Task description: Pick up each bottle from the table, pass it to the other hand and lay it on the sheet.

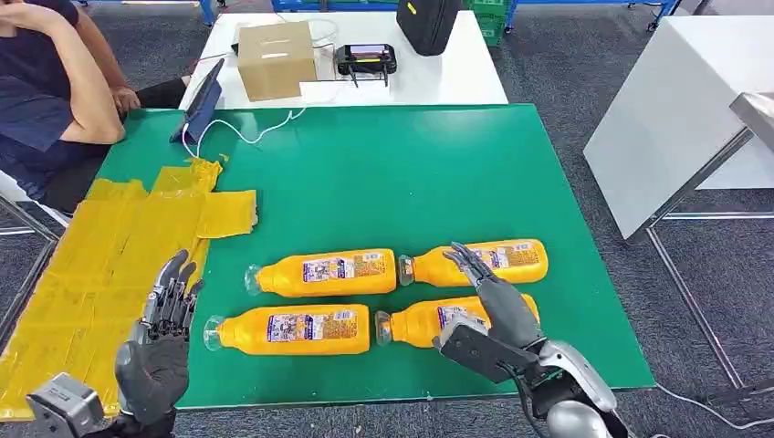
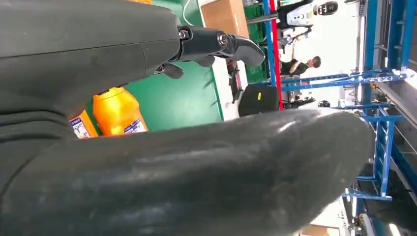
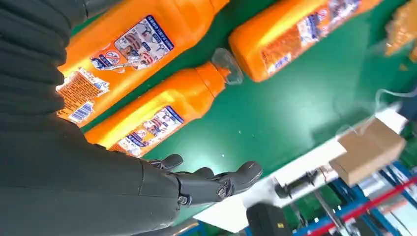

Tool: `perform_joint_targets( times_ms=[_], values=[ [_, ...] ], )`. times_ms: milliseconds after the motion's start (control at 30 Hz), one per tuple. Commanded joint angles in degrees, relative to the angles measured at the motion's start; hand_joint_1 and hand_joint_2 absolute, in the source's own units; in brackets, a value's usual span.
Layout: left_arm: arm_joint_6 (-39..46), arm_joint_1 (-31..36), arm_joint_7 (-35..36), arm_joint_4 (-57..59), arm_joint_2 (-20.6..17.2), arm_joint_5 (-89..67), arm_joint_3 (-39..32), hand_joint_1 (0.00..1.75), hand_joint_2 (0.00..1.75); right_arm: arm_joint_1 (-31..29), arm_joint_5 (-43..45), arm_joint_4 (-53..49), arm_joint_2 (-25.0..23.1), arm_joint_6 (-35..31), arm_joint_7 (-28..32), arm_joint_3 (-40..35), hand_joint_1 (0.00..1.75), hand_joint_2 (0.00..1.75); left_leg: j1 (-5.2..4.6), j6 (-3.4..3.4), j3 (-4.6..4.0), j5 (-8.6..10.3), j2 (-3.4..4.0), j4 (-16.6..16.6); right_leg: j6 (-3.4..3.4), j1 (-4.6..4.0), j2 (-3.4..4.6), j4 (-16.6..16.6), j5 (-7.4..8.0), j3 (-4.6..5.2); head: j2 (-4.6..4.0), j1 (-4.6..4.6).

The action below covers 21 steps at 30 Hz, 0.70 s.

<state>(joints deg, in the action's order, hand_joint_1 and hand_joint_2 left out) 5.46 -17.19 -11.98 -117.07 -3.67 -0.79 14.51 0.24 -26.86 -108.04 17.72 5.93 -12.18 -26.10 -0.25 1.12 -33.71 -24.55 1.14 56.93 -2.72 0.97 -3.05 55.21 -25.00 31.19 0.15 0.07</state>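
Four orange bottles lie on their sides on the green table [image 1: 411, 173], caps pointing left: far left [image 1: 324, 272], far right [image 1: 511, 259], near left [image 1: 292, 329], near right [image 1: 415, 321]. My right hand [image 1: 488, 301] hovers open over the near right bottle, its fingers stretched toward the far right one. The right wrist view has the near right bottle [image 3: 142, 34], the far right bottle [image 3: 162, 113] and the far left bottle's base [image 3: 295, 34] beyond my spread fingers [image 3: 216, 182]. My left hand [image 1: 164, 328] is open and empty at the yellow sheet's [image 1: 119, 255] right edge.
A person [image 1: 46, 91] sits at the table's far left corner. Behind the green table a white table holds a cardboard box [image 1: 276, 57], a black controller [image 1: 365, 59] and a black bag [image 1: 427, 23]. A tablet [image 1: 203, 100] leans at the back. Another white table [image 1: 675, 109] stands to the right.
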Motion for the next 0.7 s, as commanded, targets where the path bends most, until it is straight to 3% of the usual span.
perform_joint_targets(
  times_ms=[33,233,700],
  values=[
    [0.0,4.2,1.8,2.4,1.2,-0.8,-0.4,0.00,0.00,-13.8,2.2,13.6,-4.5,3.2,-2.4,-11.2,0.00,1.75,0.08,-0.10,0.15,0.00,0.25,0.0,0.13,-0.06,0.53,0.0,0.10,-0.04,0.00,0.02],
    [-0.4,5.0,2.4,1.2,0.6,-0.2,1.4,0.00,0.00,-16.8,4.4,17.1,-4.9,5.0,-2.8,-15.3,0.00,1.75,0.10,-0.16,0.19,0.04,0.09,0.0,0.11,-0.06,0.34,0.0,0.04,-0.13,0.00,0.04],
    [-2.5,11.1,4.0,2.5,1.0,2.9,2.9,0.00,0.00,-33.3,5.0,29.7,-10.0,11.0,-6.5,-32.0,0.00,1.75,0.09,-0.20,0.09,0.09,0.15,0.0,0.10,-0.06,0.38,0.0,0.08,-0.02,0.00,0.02]
  ],
)
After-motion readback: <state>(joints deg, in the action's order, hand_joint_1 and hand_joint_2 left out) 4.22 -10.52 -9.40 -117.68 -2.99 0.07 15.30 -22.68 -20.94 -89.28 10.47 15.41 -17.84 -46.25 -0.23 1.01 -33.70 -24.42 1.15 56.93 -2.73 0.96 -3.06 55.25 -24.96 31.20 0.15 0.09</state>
